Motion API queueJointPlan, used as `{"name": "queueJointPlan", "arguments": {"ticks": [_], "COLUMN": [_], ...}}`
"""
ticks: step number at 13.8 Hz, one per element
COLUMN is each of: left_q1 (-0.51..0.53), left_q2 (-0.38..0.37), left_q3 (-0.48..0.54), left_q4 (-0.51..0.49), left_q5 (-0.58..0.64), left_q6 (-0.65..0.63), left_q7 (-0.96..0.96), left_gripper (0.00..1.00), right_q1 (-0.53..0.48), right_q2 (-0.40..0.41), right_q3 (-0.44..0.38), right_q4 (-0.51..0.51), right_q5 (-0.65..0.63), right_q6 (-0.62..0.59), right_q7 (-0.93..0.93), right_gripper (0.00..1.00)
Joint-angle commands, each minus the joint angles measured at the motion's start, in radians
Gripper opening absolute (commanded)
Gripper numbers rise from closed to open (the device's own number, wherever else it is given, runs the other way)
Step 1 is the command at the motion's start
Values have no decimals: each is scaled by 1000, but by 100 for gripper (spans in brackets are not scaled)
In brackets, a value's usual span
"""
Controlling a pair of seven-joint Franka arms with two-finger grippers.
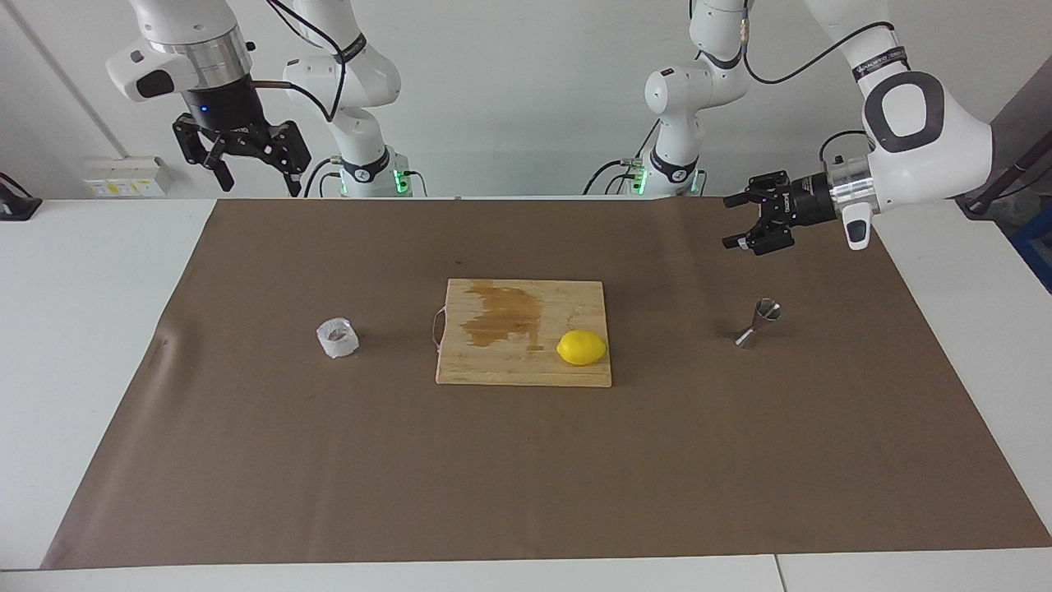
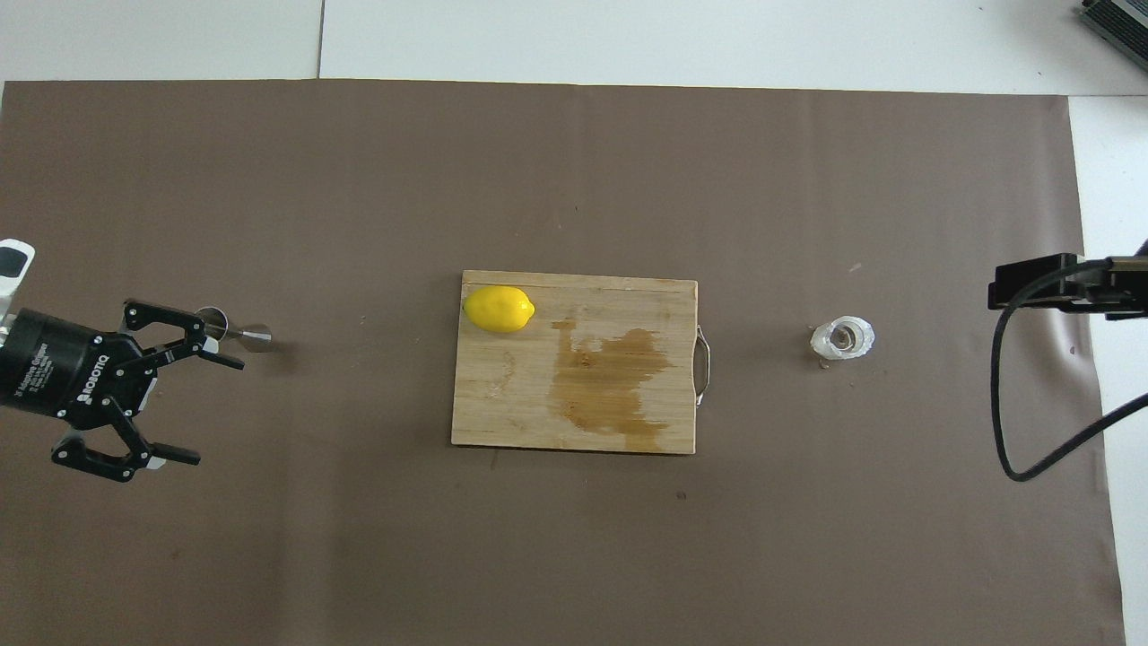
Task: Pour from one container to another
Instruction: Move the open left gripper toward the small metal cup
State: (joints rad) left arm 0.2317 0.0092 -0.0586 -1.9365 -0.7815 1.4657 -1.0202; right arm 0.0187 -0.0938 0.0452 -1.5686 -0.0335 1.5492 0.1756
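The small whitish crinkled cup [image 1: 338, 337] [image 2: 843, 338] stands on the brown mat toward the right arm's end. A steel hourglass jigger [image 1: 760, 322] [image 2: 235, 334] stands upright toward the left arm's end. My left gripper [image 1: 731, 222] [image 2: 215, 410] hangs open in the air over the mat beside the jigger, slanting down and pointing toward the table's middle. It holds nothing and is apart from the jigger. From overhead one finger overlaps the jigger's rim. My right gripper [image 1: 259, 185] waits open and empty, raised over the mat's right edge.
A wooden cutting board [image 1: 493, 366] [image 2: 511, 395] with a dark wet stain and a metal handle lies mid-table. A yellow lemon [image 1: 582, 347] [image 2: 499, 309] sits on its corner. A black cable [image 2: 1009, 422] hangs at the right arm's end.
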Motion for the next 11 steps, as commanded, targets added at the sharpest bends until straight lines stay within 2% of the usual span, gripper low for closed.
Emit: {"name": "queueJointPlan", "arguments": {"ticks": [1,4,6,11], "left_q1": [27,72,107,112], "left_q2": [24,69,133,228], "left_q3": [-6,-7,-12,-15], "left_q4": [21,22,51,100], "left_q5": [-71,-102,-111,-113], "left_q6": [69,114,104,70], "left_q7": [-41,-40,-41,-47], "left_gripper": [100,100,100,100], "right_q1": [-13,-13,-13,-13], "right_q2": [-14,-14,-14,-14], "right_q3": [2,2,2,2], "right_q4": [-7,-7,-7,-7], "right_q5": [20,20,20,20], "right_q6": [-12,-12,-12,-12], "right_q7": [-18,-18,-18,-18], "right_gripper": [100,100,100,100]}}
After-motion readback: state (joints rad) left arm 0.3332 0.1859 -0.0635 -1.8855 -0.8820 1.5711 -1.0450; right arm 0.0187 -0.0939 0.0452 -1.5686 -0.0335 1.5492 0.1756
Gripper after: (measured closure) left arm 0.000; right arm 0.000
